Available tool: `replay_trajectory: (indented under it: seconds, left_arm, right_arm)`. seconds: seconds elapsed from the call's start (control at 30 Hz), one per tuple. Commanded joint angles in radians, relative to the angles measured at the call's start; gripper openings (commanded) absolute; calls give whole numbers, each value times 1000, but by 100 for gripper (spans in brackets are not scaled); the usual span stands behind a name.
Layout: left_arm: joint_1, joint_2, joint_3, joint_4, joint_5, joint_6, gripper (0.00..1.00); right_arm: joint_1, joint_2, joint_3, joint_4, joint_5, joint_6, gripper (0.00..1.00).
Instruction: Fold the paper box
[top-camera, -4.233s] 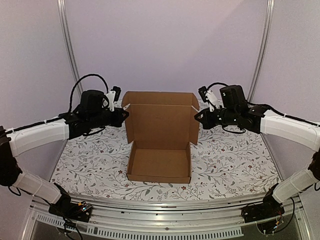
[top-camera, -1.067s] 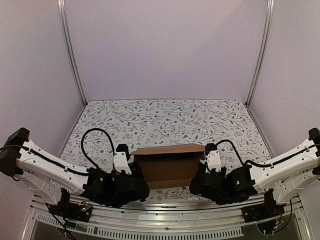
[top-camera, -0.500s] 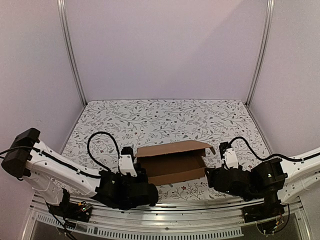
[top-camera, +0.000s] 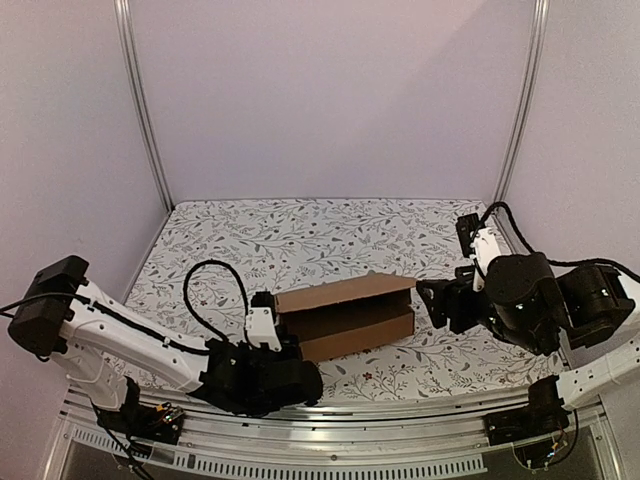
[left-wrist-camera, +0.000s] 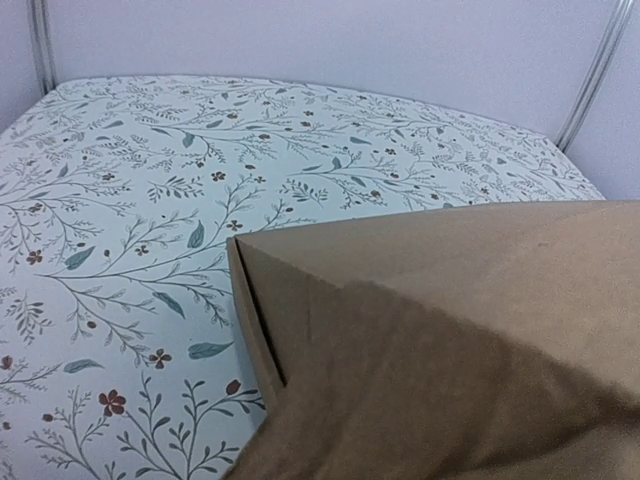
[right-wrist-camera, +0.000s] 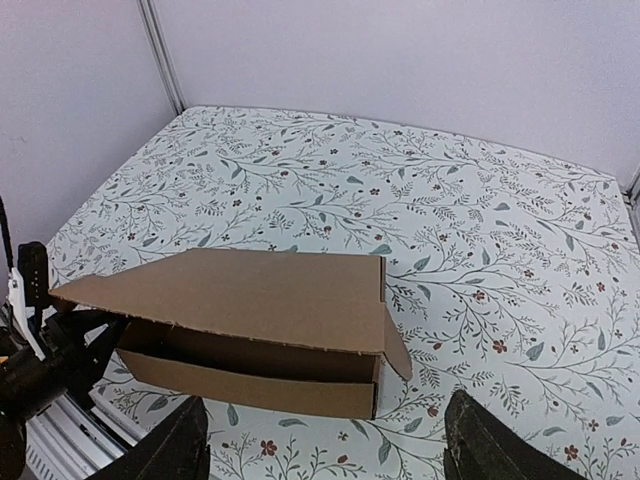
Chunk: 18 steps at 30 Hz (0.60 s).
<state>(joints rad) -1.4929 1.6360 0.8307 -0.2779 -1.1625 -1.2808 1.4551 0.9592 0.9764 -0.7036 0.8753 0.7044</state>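
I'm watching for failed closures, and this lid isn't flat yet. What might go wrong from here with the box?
1. The lid gapes above the paper box at its right end, with the right gripper open and clear of it, so it may spring up.
2. The lid's side flap hangs outside the box, so pressing down could crumple it rather than tuck it in.
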Motion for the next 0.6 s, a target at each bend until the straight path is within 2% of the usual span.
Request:
replay_trajectory:
  seconds: [0.0, 0.23, 0.57]
  left_arm:
    - [25, 63, -14, 12, 284, 39, 0]
    - [57, 91, -7, 78, 296, 103, 0]
    - [154, 146, 18, 212, 344, 248, 0]
  right_arm:
    - [-100, 118, 95, 89, -119, -207, 79]
    - [-221, 308, 224, 200, -255, -339, 80]
    - [-400, 495, 249, 377, -413, -395, 76]
